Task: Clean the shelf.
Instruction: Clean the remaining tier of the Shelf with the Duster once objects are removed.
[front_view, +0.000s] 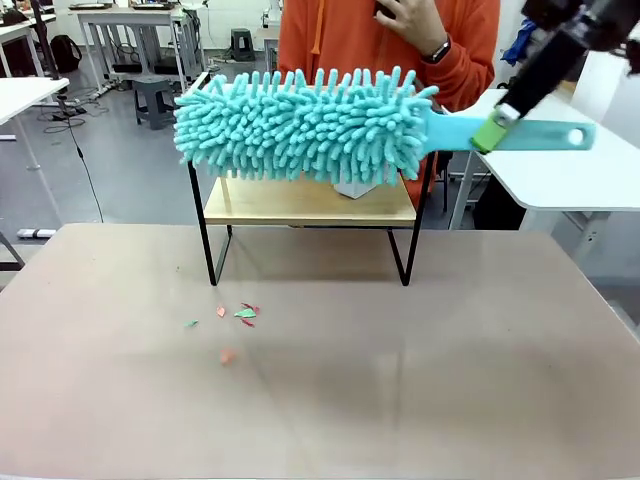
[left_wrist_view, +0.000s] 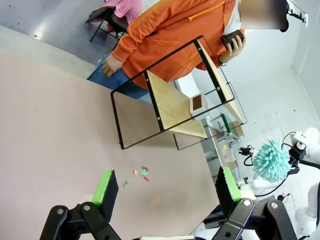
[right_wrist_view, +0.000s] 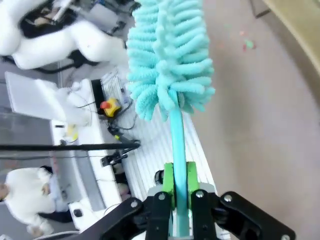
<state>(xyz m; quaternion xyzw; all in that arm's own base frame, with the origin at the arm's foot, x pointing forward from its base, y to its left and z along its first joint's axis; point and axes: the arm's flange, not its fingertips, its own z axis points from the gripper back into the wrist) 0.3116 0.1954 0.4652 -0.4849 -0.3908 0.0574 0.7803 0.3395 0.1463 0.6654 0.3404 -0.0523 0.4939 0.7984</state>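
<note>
The shelf (front_view: 300, 205) stands at the table's far edge, a black wire frame with two light wooden boards. A turquoise fluffy duster (front_view: 300, 125) hangs in the air on my side of it and hides the top board in the front view. My right gripper (front_view: 492, 130) is shut on the duster's flat handle (right_wrist_view: 179, 150), with the green pads (right_wrist_view: 168, 180) pressed on both sides. The left wrist view looks down at the shelf (left_wrist_view: 170, 102) from some way off. My left gripper (left_wrist_view: 167, 186) is open with nothing between its fingers. The duster head (left_wrist_view: 271, 160) shows small at the far right, apart from the shelf.
Small coloured paper scraps (front_view: 240, 315) lie on the brown table in front of the shelf's left leg. A small white box (front_view: 355, 188) sits on the lower board. A person in an orange hoodie (front_view: 390, 40) stands behind the shelf holding a phone. White tables stand at right.
</note>
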